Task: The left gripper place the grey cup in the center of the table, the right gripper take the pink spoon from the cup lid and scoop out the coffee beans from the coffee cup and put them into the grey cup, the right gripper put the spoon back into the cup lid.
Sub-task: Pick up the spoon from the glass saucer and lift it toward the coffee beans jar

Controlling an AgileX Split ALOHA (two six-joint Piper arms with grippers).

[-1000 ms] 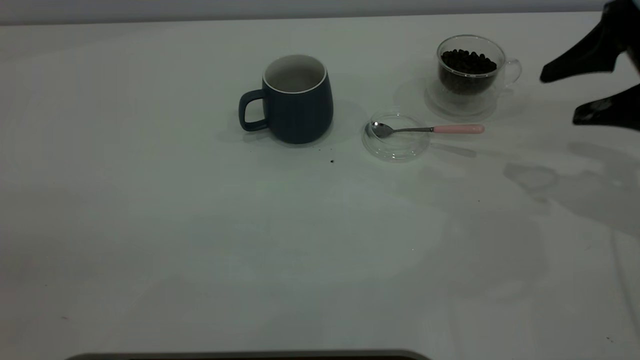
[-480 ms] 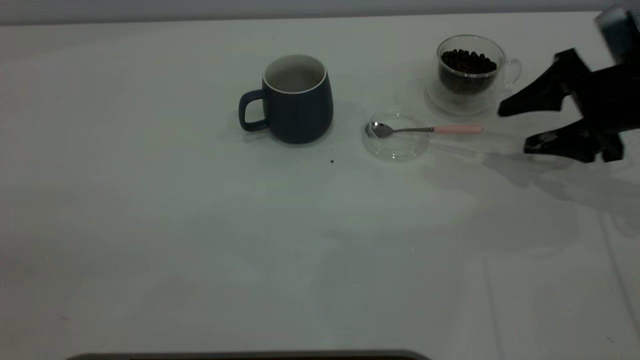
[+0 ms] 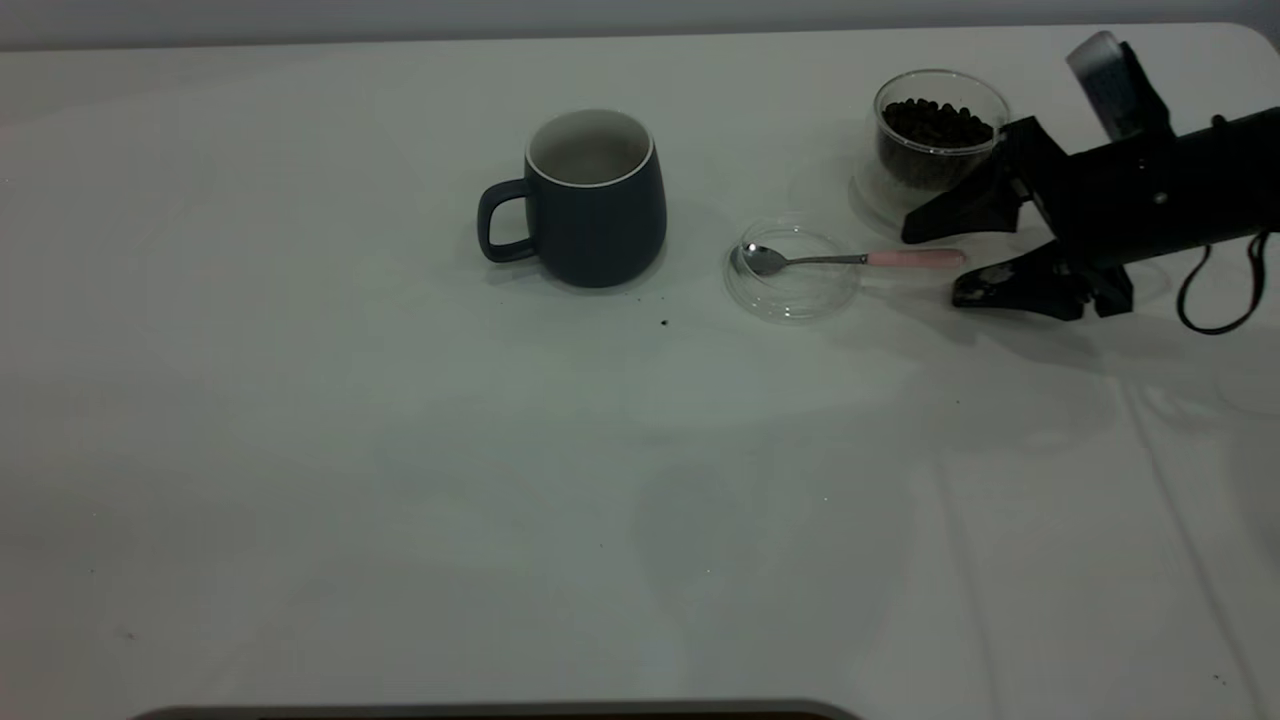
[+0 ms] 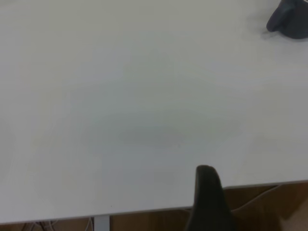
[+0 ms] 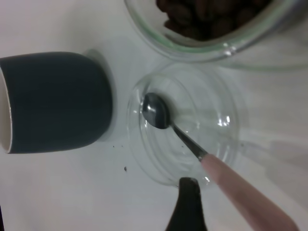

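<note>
The grey cup (image 3: 590, 200) stands upright near the table's (image 3: 400, 480) far middle, handle to the left. The clear cup lid (image 3: 792, 285) lies to its right, with the pink spoon (image 3: 915, 258) resting bowl-in-lid, handle pointing right. The coffee cup (image 3: 935, 165) with coffee beans (image 3: 935, 122) stands behind. My right gripper (image 3: 932, 268) is open, low over the table, its fingers either side of the handle's end. In the right wrist view one finger (image 5: 186, 207) is beside the pink handle (image 5: 245, 192), by the lid (image 5: 192, 96) and grey cup (image 5: 53, 101). My left gripper (image 4: 207, 207) is parked at the table edge.
A few dark specks lie on the table in front of the grey cup (image 3: 664, 322). The left wrist view shows bare tabletop (image 4: 144, 96) and the grey cup far off (image 4: 291, 19). A black cable (image 3: 1215, 300) hangs from the right arm.
My right gripper has come in from the right edge, moving left and down, and now has its open fingers around the end of the spoon's pink handle. Nothing else moved.
</note>
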